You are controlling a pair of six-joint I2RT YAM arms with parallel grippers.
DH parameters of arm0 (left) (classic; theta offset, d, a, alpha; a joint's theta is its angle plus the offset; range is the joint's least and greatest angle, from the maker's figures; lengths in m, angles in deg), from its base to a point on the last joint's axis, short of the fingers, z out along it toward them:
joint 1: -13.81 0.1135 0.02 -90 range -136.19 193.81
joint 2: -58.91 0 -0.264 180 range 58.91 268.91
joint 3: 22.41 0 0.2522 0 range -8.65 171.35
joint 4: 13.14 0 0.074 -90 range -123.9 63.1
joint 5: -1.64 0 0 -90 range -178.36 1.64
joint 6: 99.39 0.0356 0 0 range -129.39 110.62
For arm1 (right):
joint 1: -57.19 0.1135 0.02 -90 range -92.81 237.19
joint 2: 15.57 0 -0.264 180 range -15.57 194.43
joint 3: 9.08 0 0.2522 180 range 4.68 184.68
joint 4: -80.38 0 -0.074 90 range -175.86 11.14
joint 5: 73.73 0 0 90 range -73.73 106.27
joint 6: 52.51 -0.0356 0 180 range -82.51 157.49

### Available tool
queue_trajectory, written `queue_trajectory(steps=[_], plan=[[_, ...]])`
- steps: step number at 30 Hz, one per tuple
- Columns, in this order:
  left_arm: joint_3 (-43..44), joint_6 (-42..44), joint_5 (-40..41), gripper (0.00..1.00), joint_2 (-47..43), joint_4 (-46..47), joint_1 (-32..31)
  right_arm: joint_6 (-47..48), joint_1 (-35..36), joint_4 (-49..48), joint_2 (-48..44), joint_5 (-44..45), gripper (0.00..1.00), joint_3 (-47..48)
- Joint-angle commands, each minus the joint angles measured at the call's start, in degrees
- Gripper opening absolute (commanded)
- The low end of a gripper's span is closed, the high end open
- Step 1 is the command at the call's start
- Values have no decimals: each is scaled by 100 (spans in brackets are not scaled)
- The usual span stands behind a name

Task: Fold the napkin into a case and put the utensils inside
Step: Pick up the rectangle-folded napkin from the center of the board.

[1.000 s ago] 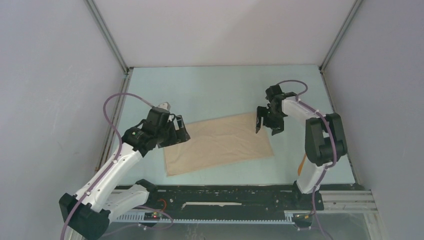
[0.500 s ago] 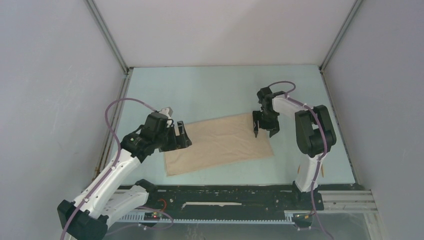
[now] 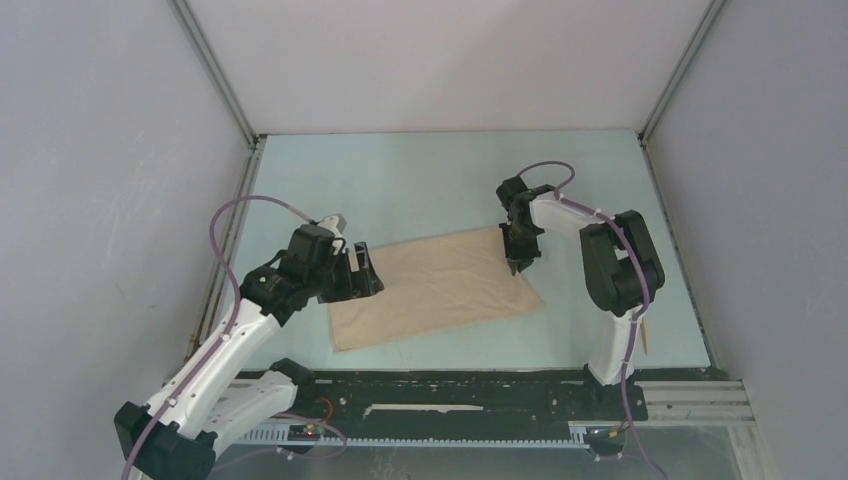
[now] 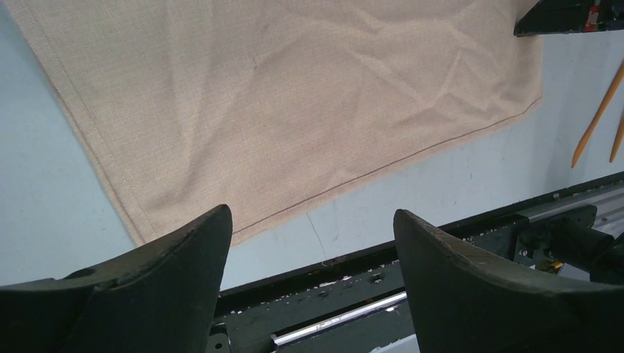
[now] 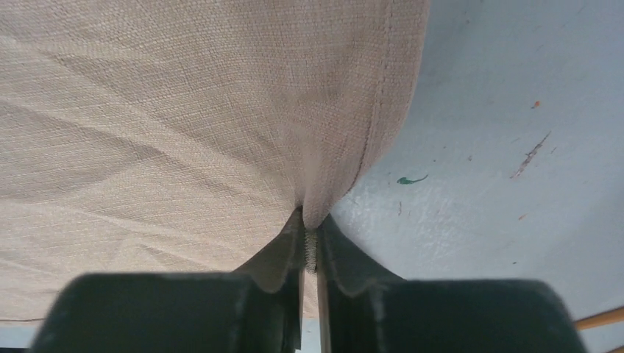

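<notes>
The pale blue table [image 3: 420,180] carries the napkin [image 3: 435,285], a flat rectangle stretched between the two claws and not yet a case. The right gripper [image 5: 309,228] is pinched tight on the cloth's right-hand hem, I'd guess to lift it over for a fold. The left gripper [image 4: 313,220] hangs over the opposite edge, jaws wide apart and empty, likely ready to take its side. The utensils [image 4: 596,118] lie on bare table beyond the right claw, cut off by the frame.
</notes>
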Motion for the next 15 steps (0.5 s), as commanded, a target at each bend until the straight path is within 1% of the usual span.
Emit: queue_trajectory(steps=[1, 2, 3, 8, 12, 15], plan=[[219, 217, -20, 88, -147, -2, 65, 142, -29, -283, 23, 695, 6, -67], [213, 220, -17, 88, -160, -6, 73, 214, -35, -220, 3, 805, 1, -64], [206, 219, -21, 88, -165, -10, 75, 283, -43, -110, -2, 924, 0, -45], [162, 195, -163, 88, -155, 41, 84, 439, -381, 233, -8, 1510, 0, -78], [128, 189, -297, 88, -163, 53, 84, 674, -749, 297, -62, 1798, 0, -80], [110, 190, -344, 88, -219, 31, 84, 800, -1020, 393, -133, 2264, 0, 5]])
